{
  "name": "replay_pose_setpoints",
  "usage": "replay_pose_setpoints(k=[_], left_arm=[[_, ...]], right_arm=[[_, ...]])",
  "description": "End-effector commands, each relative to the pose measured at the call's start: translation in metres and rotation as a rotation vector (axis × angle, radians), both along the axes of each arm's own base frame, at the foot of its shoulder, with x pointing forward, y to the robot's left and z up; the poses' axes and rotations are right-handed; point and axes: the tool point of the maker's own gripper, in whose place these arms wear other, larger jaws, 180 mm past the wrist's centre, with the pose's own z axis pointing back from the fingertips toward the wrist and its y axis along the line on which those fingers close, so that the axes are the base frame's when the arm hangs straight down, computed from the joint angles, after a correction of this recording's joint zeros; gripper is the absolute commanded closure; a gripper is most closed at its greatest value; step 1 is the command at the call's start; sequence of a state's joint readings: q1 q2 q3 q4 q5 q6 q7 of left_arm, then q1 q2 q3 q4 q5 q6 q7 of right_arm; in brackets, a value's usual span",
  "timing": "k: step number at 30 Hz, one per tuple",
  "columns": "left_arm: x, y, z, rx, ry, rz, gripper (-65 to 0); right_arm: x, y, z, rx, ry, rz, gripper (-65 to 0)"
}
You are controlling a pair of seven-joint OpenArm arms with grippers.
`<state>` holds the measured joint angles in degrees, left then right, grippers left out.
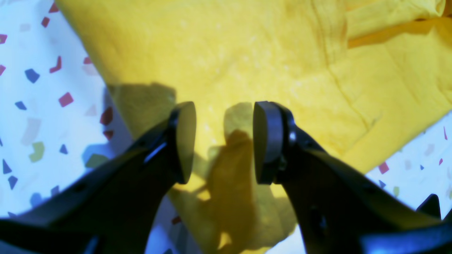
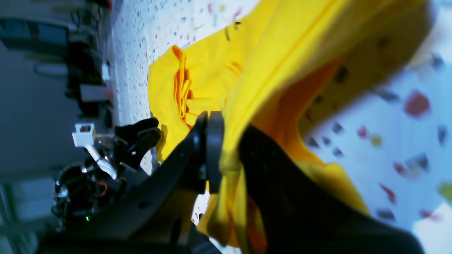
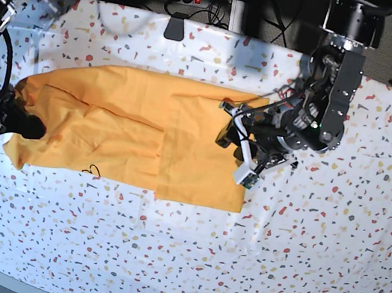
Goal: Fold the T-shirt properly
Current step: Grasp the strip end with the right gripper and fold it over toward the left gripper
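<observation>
Lying partly folded on the speckled table (image 3: 160, 262): the T-shirt (image 3: 138, 129).
Pinched at its far end by the right claw (image 2: 226, 151), clamped on bunched cloth; hovered over by the left claw (image 1: 224, 141), parted, empty.

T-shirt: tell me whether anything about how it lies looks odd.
The T-shirt is only half tidy: a flat folded panel near the left gripper, but rumpled and bunched at the other end, where the right gripper pinches it.
</observation>
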<state>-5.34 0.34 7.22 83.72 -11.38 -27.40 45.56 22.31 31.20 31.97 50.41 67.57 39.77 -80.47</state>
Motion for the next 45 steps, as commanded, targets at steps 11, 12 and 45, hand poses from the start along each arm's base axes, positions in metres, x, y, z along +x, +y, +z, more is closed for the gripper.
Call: replay_pose_setpoints(k=[11, 12, 45], left_arm=[[0.009, 0.000, 0.028, 0.030, -0.038, -0.020, -25.8], [0.010, 0.001, 0.037, 0.035, -0.061, -0.022, -24.9], [0.026, 0.070, 0.094, 0.262, -0.219, 0.167, -24.5]], right_arm=[[0.019, 0.108, 0.015, -0.093, -0.091, 0.343, 0.0], [0.019, 0.118, 0.015, -0.092, -0.100, 0.365, 0.0], [0.030, 0.315, -0.012, -0.226, -0.156, 0.614, 0.0]])
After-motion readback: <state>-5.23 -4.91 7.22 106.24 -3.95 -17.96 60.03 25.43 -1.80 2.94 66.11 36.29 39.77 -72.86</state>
